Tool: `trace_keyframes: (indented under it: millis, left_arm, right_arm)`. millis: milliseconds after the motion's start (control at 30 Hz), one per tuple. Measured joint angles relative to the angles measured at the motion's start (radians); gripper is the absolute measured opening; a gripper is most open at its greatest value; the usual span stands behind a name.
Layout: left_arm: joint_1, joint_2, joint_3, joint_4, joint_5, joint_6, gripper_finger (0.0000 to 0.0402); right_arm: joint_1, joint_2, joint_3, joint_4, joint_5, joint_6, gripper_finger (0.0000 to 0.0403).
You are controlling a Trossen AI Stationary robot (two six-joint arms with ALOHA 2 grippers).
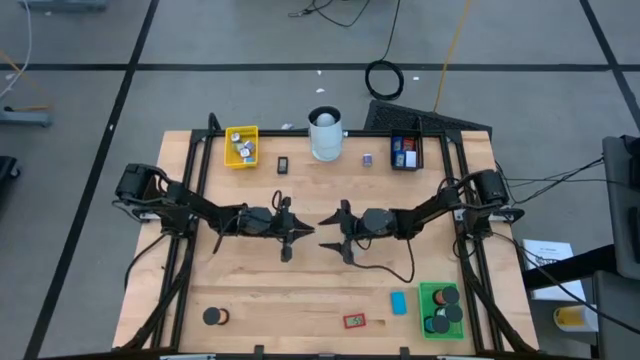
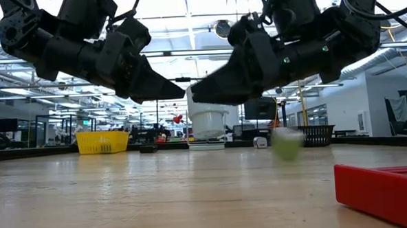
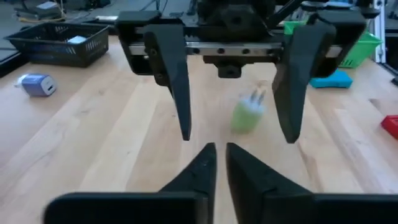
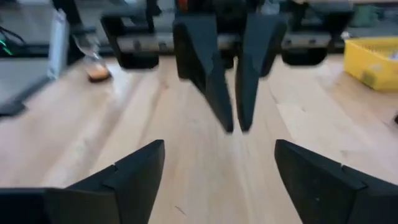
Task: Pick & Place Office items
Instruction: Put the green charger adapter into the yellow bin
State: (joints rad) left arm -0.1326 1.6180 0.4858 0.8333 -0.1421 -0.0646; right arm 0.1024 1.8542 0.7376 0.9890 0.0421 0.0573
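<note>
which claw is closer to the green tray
Right. The right claw hangs over the table's middle, on the same side as the green tray at the near right corner. The left claw faces it from the far side of the middle, farther from the tray.

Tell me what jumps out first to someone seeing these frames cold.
The two arms facing each other tip to tip at mid-table: left gripper nearly shut and empty, right gripper spread wide. Between and just beyond them a blurred small green item shows, not held by either. At the far edge stands a tall white cylinder.
</note>
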Motion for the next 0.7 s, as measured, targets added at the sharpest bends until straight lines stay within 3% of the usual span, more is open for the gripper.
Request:
trace_keyframes:
  millis: [200,367,533,700]
  left_arm:
    - [0.003,0.000,-0.002,-0.039,0.011,0.008,0.0004]
    - [0.003,0.001,-0.003,-0.054,0.009,0.023,0.0016]
    - [-0.001,0.001,-0.003,-0.083,0.011,0.044,0.0009]
    - [-0.003,0.001,-0.003,-0.092,0.012,0.053,0.0005]
  right_arm:
    - [-0.002,-0.034,-0.002,-0.163,0.065,-0.009,0.0301]
    - [0.004,-0.236,0.032,-0.612,0.192,0.084,0.0256]
    - [0.077,-0.418,0.143,-1.141,0.201,0.285,0.0204]
    - [0.227,-0.450,0.260,-1.520,0.298,0.468,0.0215]
